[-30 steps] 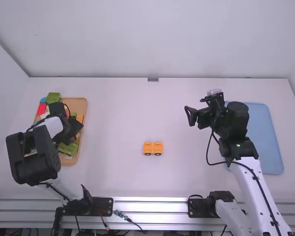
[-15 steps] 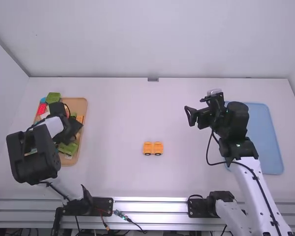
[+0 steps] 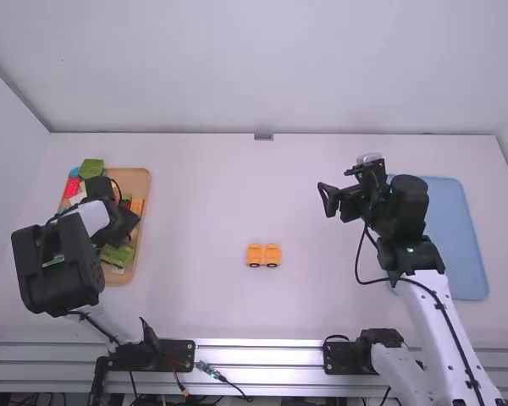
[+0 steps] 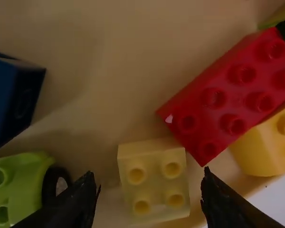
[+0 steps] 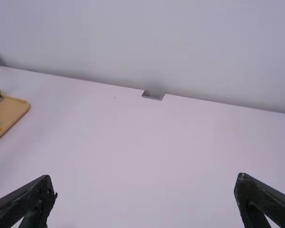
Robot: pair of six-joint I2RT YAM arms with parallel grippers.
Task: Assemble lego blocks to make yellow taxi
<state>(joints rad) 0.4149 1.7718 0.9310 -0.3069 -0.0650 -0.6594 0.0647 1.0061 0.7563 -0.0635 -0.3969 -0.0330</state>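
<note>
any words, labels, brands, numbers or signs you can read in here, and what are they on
None that can be read.
Pale yellow block, red block, dark blue block: no lettering visible.
Orange wheeled piece and blue tray: no lettering visible.
Black plates at the arm bases: small light specks, too small to read.

White table, tan tray at left, orange wheeled piece mid-table, blue tray at right

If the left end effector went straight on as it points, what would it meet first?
Likely the small yellow four-stud block, framed within the open left end effector; depth is unclear.
</note>
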